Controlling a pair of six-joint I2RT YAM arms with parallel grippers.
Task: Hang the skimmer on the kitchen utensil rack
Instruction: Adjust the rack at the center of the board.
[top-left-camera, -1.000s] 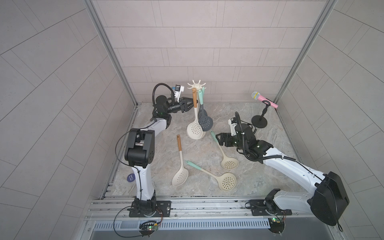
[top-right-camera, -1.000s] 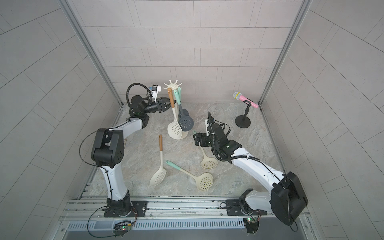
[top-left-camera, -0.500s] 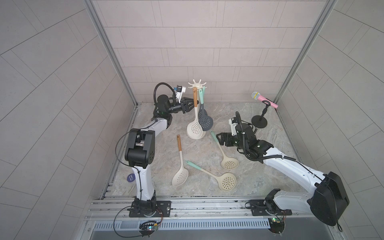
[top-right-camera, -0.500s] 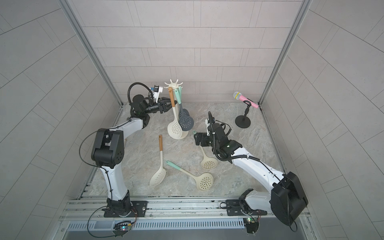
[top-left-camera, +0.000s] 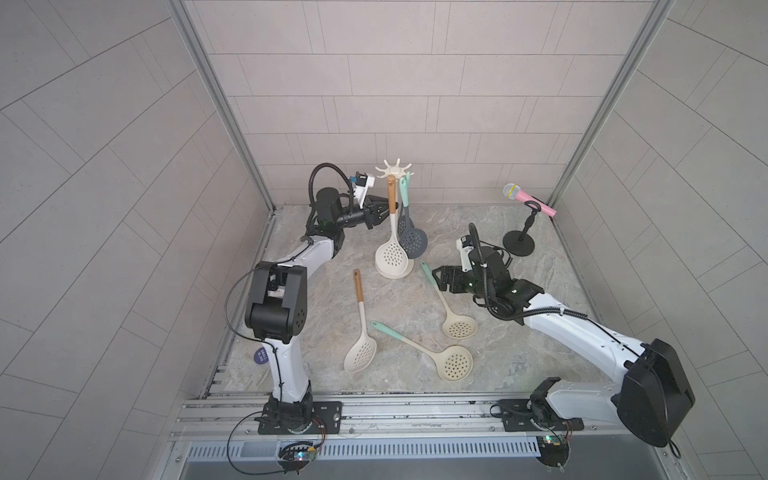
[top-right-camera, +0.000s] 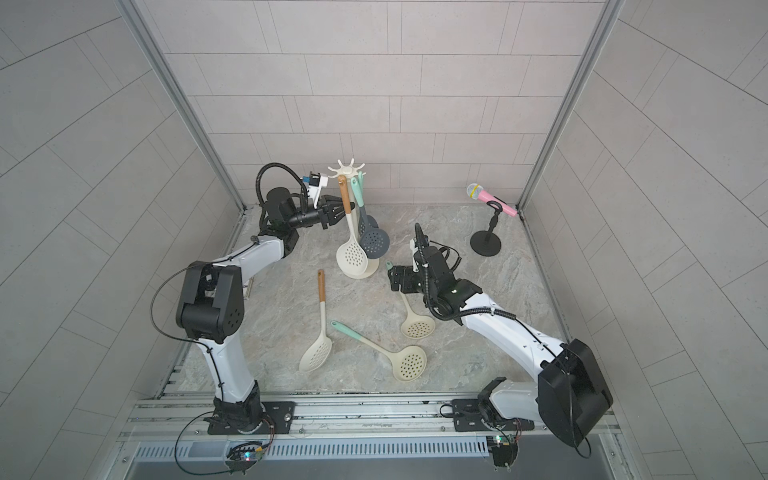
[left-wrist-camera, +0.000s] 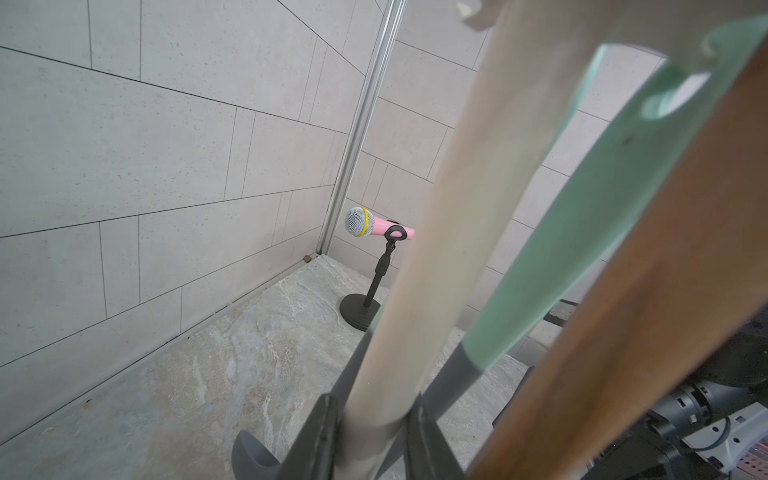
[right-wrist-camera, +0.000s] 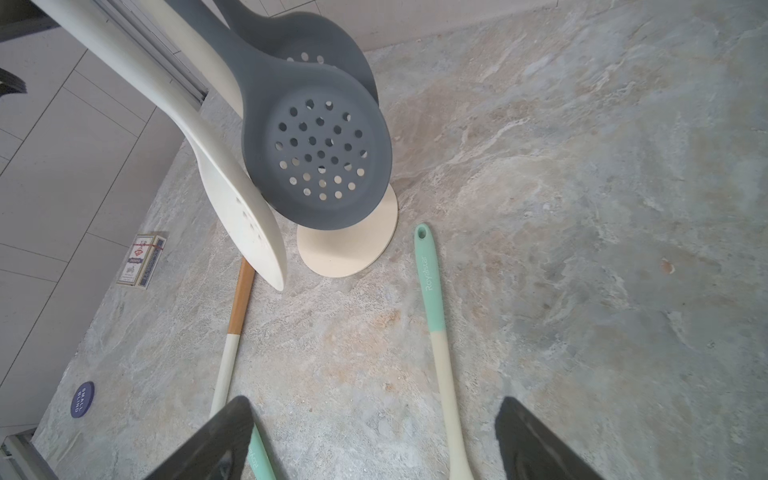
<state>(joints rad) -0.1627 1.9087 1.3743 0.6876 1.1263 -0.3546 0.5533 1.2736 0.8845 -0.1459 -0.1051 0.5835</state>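
Note:
The kitchen utensil rack (top-left-camera: 392, 168) (top-right-camera: 346, 167) stands at the back, cream-white, with a round base (right-wrist-camera: 353, 253). A wood-handled cream skimmer (top-left-camera: 392, 253) and two grey skimmers (top-left-camera: 413, 241) hang from it. My left gripper (top-left-camera: 380, 212) (left-wrist-camera: 372, 428) is shut on the rack's pole (left-wrist-camera: 436, 249), one finger on each side. Three skimmers lie on the table: a wood-handled one (top-left-camera: 360, 332) and two mint-handled ones (top-left-camera: 451, 316) (top-left-camera: 432, 353). My right gripper (top-left-camera: 436, 278) (right-wrist-camera: 374, 440) is open low over the farther mint-handled skimmer's handle (right-wrist-camera: 440, 357), which lies between its fingers without touching them.
A pink microphone on a short black stand (top-left-camera: 519, 232) is at the back right. A small card box (right-wrist-camera: 141, 259) and a blue disc (top-left-camera: 262, 355) lie along the left edge. Tiled walls close in three sides.
My left gripper's jaws have closed in onto the rack's pole. The right arm and the skimmers on the table have not moved.

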